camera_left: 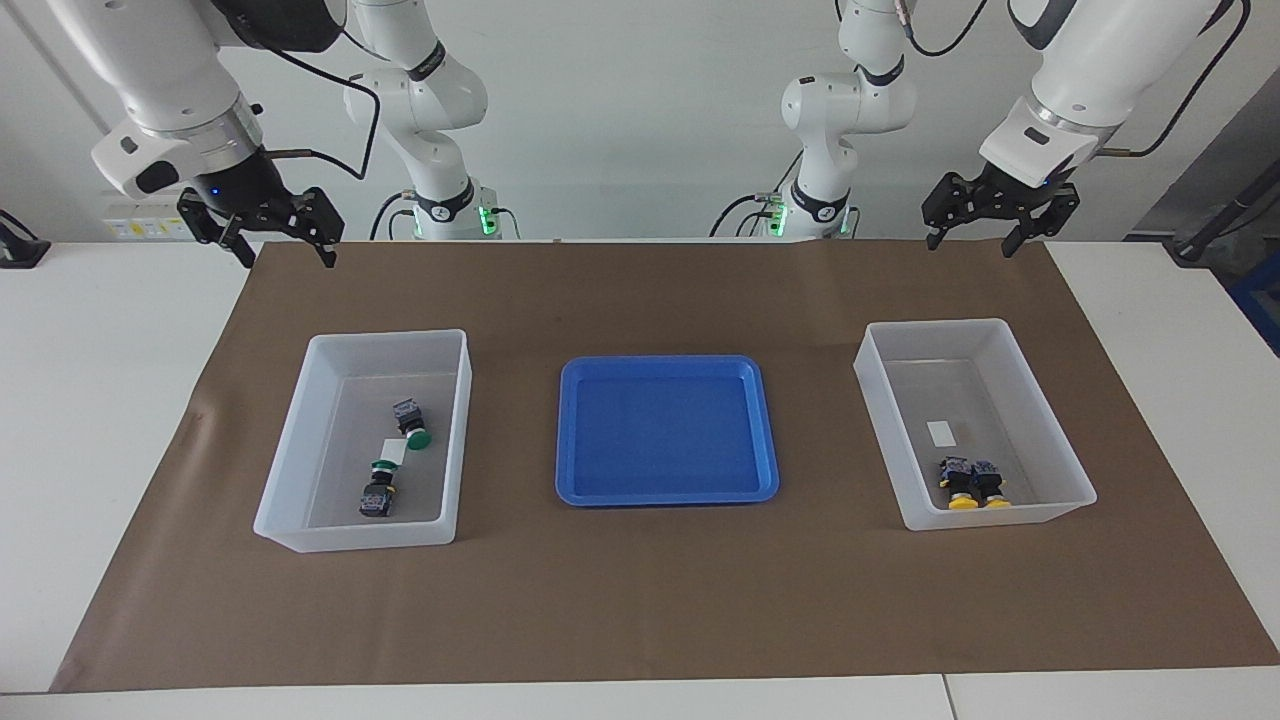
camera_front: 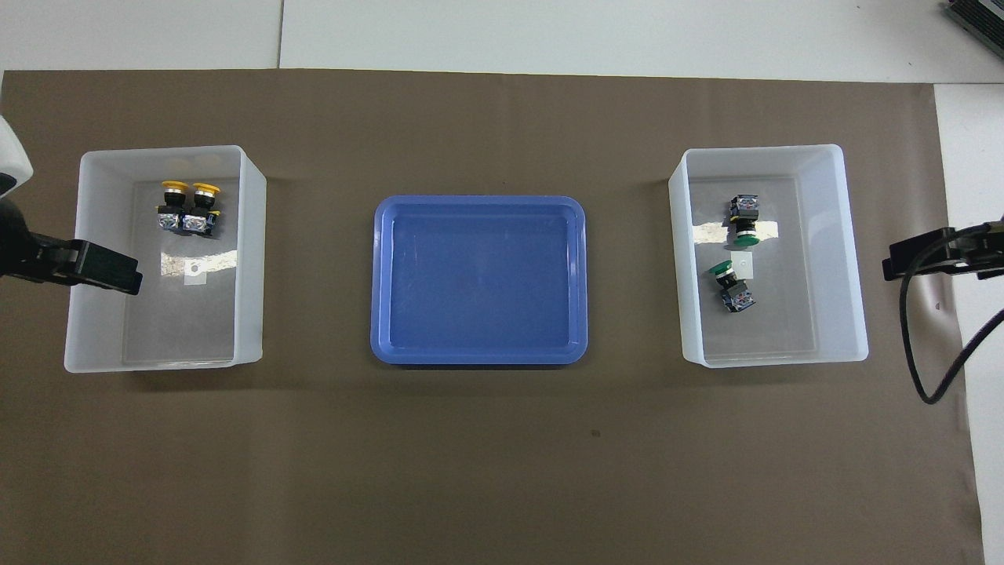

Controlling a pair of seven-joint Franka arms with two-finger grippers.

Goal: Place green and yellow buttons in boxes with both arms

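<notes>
Bins hold green pair, yellow pair; left claw and right claw wide, empty.

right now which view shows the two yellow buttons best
The overhead view: the yellow buttons lie side by side in the box at the left arm's end, caps and bodies both plain. The facing view shows the yellow buttons smaller, low against the box wall.

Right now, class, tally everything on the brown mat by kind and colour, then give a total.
Green buttons: 2
Yellow buttons: 2
White boxes: 2
Blue tray: 1
Total: 7
</notes>
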